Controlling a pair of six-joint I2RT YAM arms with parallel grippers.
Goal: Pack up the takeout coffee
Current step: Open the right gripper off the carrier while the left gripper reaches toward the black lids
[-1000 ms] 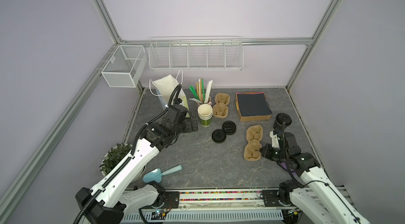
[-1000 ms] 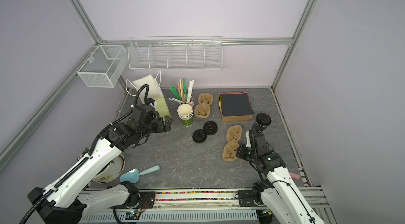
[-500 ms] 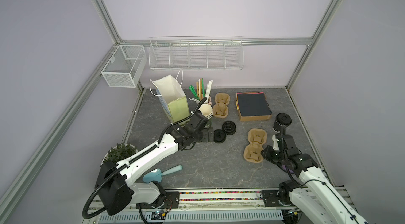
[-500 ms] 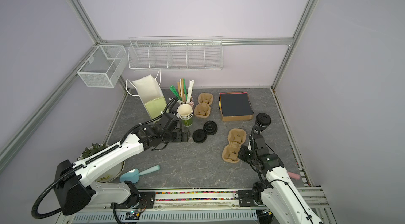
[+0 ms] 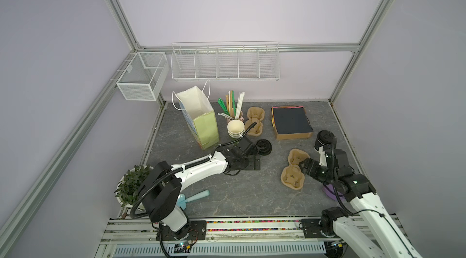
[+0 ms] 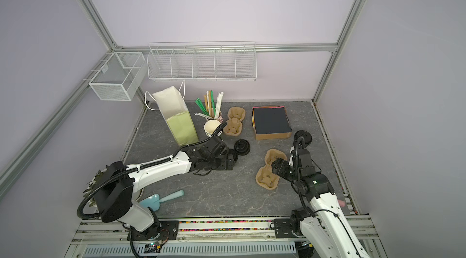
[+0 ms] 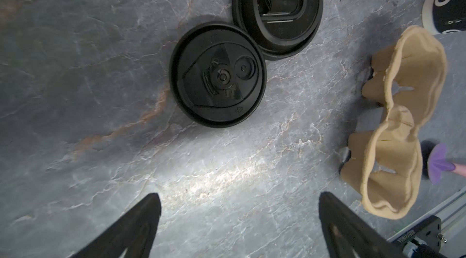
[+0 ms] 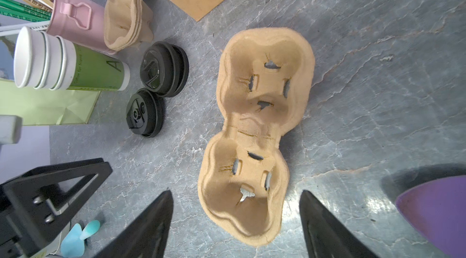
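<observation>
On a grey surface (image 5: 227, 193), the black-lidded takeout coffee (image 5: 324, 138) stands upright at the right edge near a box of dark sheets (image 5: 291, 123), while the right hand (image 8: 235, 193), spread wide, hovers by a cardboard cup carrier (image 8: 254, 130) and the left hand (image 7: 237, 196), wide and empty, hovers near a loose black lid (image 7: 218, 75).

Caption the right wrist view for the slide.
Open right gripper hovering by an empty pulp cup carrier; black lids and stacked cups nearby.
</observation>
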